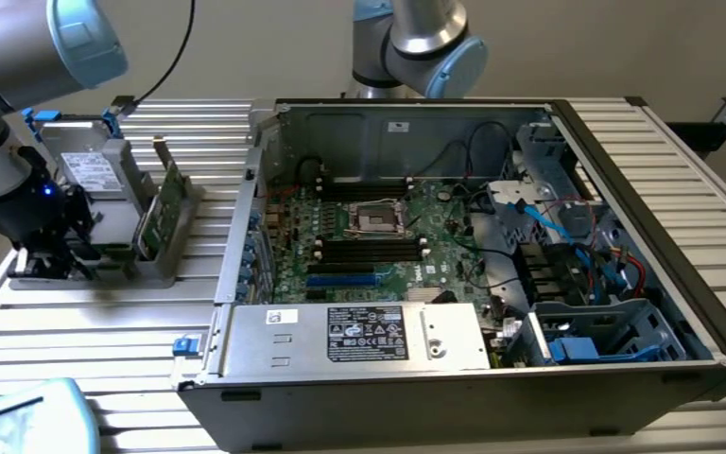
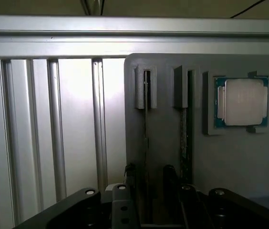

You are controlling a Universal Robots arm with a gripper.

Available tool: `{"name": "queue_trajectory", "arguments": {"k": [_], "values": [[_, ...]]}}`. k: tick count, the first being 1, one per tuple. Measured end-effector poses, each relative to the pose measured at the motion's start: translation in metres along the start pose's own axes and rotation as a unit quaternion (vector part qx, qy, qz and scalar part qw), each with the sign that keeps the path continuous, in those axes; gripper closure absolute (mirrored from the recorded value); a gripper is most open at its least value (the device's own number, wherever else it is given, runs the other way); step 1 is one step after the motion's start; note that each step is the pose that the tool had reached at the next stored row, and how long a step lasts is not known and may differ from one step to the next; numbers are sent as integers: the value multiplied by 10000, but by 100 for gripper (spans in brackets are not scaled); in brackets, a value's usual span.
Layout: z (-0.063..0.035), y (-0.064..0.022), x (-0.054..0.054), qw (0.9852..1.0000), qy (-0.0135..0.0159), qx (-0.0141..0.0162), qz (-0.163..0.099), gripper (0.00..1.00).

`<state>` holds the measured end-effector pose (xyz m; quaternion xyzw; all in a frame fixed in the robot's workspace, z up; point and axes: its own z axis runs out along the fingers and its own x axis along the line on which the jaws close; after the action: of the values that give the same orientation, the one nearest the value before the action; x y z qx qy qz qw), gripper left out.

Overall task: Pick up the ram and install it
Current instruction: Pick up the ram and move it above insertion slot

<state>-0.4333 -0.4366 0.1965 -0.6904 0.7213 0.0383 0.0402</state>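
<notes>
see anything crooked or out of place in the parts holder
Nothing stands out: the ram stands straight in its slot of the grey holder, and the processor chip sits square in its recess.

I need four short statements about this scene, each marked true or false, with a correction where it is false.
1. The computer case is open, its motherboard exposed. True.
2. The processor chip lies in a recess of the gray holder. True.
3. The gripper is inside the case. False: it is over the holder, outside the case.
4. The ram is lifted clear of the holder. False: it stands in a holder slot, between the open gripper's fingers.
</notes>
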Motion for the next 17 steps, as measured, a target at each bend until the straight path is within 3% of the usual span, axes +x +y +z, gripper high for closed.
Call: {"name": "queue_trajectory", "arguments": {"k": [1,2,4,5,17], "values": [[0,0,0,10000,1,-16,10,63],[1,-1,1,10000,2,-50,15,63],[2,0,0,9999,7,-167,30,63],[3,0,0,9998,9,-207,35,63],[17,-8,1,9997,15,-220,37,63]]}}
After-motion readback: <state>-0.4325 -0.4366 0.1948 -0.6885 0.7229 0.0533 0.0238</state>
